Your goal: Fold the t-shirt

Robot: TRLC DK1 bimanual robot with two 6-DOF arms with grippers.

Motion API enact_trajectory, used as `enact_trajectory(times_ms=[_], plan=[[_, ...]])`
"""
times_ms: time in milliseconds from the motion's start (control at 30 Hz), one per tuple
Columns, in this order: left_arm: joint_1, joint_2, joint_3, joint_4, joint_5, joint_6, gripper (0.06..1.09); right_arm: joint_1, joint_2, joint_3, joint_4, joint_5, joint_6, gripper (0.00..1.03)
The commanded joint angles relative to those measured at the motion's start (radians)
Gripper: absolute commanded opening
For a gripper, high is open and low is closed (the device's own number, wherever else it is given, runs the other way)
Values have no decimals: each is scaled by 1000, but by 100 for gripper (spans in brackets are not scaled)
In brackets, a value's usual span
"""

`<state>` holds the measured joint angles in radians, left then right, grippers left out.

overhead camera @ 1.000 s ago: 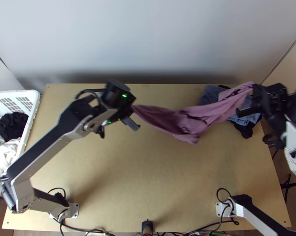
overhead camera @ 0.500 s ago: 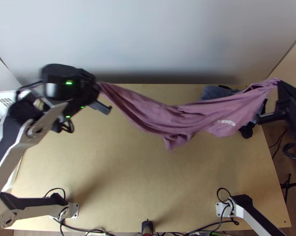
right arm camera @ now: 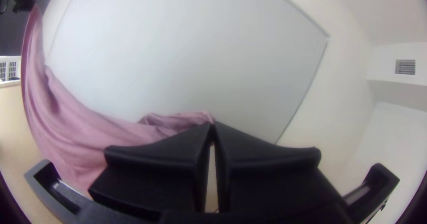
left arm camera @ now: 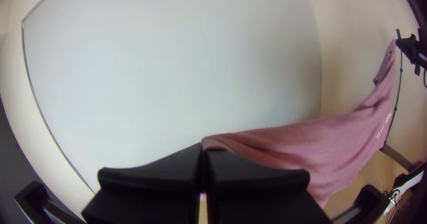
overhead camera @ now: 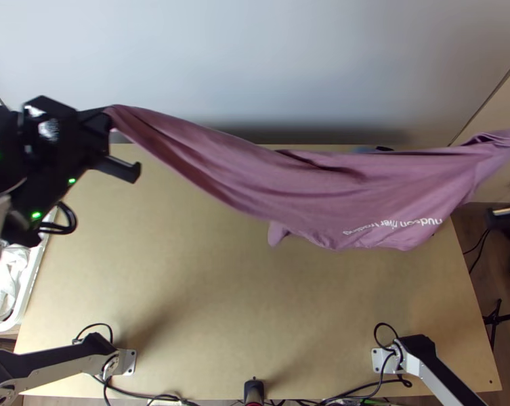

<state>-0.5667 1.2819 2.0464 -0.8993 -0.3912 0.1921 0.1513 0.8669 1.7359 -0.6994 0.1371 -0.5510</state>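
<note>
Since left gripper (left arm camera: 204, 147) and right gripper (right arm camera: 212, 126) have drawn apart, t-shirt (overhead camera: 309, 189) hangs wider, lettering (overhead camera: 393, 226) exposed. Both grippers: closed, pinching opposite ends, left and right. Cloth: aloft, sagging over table's (overhead camera: 207, 304) far part; probably nearing readiness for laying flat.

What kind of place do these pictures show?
Probably a robot work cell for cloth handling: two arms hold up a pink t-shirt over a wooden table, with a white basket of cloth beside it.
</note>
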Motion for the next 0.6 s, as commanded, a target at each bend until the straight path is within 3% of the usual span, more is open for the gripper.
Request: enact_trajectory(times_ms=[0, 133, 367, 500, 567], plan=[[1, -58, 31, -23, -1, 1, 9, -4, -12, 86, -75, 4, -1, 3], [-19, -81, 70, -62, 0, 0, 9, -9, -12, 128, -192, 2, 13, 3], [-22, -130, 57, -153, 14, -25, 9, -10, -43, 136, -270, 2, 20, 3], [-32, -156, -40, -349, 201, -86, 9, -4, -35, 111, -396, -42, 65, 3], [-44, -197, -153, -375, 259, -92, 9, -4, -32, 91, -425, -77, 92, 3]])
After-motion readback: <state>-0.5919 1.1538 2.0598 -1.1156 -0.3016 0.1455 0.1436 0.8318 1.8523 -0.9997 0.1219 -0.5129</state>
